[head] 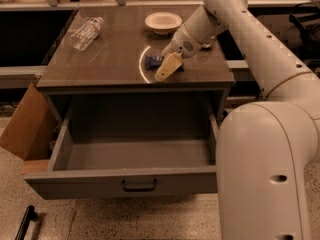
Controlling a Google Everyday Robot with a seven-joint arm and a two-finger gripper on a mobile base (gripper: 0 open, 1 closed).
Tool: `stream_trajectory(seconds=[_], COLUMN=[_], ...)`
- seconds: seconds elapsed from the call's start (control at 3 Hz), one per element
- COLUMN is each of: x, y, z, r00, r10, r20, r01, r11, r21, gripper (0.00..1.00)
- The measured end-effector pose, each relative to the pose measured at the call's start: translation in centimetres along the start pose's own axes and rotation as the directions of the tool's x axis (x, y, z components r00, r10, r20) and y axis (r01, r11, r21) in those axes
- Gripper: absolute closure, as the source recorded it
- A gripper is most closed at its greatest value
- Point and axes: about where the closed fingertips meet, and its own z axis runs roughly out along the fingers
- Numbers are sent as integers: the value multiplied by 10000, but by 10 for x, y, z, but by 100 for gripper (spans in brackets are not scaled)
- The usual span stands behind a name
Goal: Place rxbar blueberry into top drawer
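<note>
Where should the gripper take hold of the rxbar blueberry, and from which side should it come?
Probably across its narrow width, near the middle, coming straight down from above. The rxbar blueberry lies flat on the tabletop, so only its thin long edges offer a pinch. The gripper hangs directly over it, hiding part of it.

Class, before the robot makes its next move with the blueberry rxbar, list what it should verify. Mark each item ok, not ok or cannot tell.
1. The top drawer is pulled open: ok.
2. Room in the drawer for the bar: ok.
3. The rxbar blueberry lies flat on the countertop: ok.
4. The end effector is at the bar: ok.
5. Bar secured in the end effector: cannot tell.
6. The bowl and water bottle stand off the path to the drawer: ok.
</note>
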Motion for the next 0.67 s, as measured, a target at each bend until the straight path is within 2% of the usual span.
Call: stream_trajectory(seconds=[0.33,0.67], x=[-4,-15], y=[-1,8], z=[-11,-25], r00=[9998,9978], r10=[-70,-401], r20=[181,534], r01=[68,391], r11=[9999,9990], r21=[116,195], gripper=[63,86])
